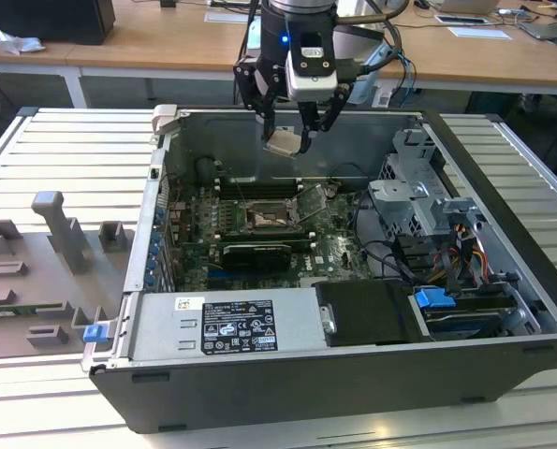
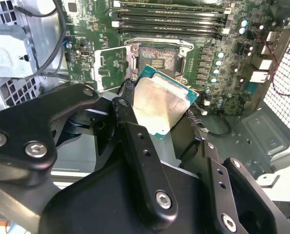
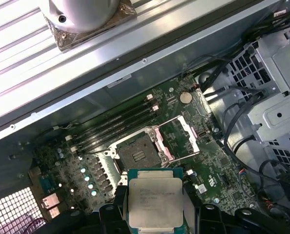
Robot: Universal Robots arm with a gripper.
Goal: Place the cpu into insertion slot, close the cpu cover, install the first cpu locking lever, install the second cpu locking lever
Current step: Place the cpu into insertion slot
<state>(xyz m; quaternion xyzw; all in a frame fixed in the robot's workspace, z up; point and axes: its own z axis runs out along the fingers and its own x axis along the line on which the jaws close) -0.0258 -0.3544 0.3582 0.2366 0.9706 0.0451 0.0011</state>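
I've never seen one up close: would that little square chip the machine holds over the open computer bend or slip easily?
Probably stiff: the cpu shows a flat metal face, unbent though the tool grips it by its edges. Possibly slippery, since that face looks smooth and shiny. Likely light, being thin and much smaller than the tool.

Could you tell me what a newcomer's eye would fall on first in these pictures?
First, the gripper, poised above the open computer case in the exterior view and clamping the cpu. Below it on the green board, the insertion slot lies bare, with the cpu cover swung open beside it.
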